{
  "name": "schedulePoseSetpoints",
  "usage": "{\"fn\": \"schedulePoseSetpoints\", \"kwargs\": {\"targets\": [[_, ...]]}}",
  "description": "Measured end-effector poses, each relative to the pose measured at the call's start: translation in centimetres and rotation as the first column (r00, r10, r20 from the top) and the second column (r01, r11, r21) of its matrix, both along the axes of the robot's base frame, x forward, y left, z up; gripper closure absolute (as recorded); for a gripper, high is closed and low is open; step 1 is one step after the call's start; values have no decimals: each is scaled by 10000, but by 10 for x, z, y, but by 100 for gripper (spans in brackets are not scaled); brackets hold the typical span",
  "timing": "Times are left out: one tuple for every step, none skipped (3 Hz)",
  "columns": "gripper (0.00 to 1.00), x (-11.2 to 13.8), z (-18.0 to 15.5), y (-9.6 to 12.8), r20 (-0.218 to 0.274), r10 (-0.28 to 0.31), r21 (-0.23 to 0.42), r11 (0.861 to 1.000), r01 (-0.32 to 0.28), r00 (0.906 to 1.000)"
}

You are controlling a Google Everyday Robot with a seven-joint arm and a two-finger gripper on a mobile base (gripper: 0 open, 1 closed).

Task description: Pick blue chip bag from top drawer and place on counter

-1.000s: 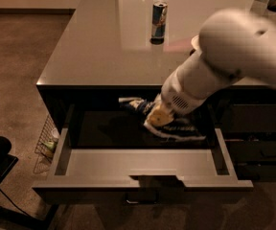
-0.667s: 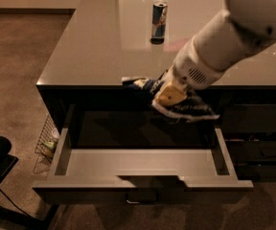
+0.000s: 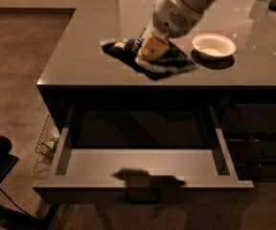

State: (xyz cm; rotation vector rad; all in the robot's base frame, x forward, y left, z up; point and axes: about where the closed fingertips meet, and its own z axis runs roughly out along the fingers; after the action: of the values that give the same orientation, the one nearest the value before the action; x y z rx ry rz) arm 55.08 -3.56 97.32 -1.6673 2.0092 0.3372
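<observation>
Item, end effector (image 3: pixel 151 49): mine, at the tip of the pale arm reaching in from above, over the front part of the desk (image 3: pixel 87 42); pinching the chip bag (image 3: pixel 177 61) at its middle. Item, chip bag: dark navy with pale lettering, draped to either side of my grip, out of the drawer and over the desk near its front edge; whether its underside touches the surface I cannot tell. Item, drawer (image 3: pixel 143 163): pulled open below the desk edge, pale floor bare. Item, white bowl (image 3: pixel 213 45): on the desk just beside the bag, seemingly apart from it. Item, wire basket (image 3: pixel 46 140): low beside the drawer. Step in hand, as I judge it: the placing. Method: lower straight until the bag lies flat; keep it back from the front edge so it cannot slide off into the drawer; stay clear of the bowl; spread only once the bag rests; lift away vertically so the crinkly film does not drag.
</observation>
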Motion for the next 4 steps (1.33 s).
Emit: {"fn": "schedulePoseSetpoints", "kwargs": {"targets": [[100,72,28,48,625,391,710,9965,-435,9973],[100,129,47,72,1413,26,1661,9858,-263,9900],[98,186,43,88,1881,-327,2360,9717,-128,9816],[76,184,44,90,1873,-283,2349,9719,-168,9819]]}}
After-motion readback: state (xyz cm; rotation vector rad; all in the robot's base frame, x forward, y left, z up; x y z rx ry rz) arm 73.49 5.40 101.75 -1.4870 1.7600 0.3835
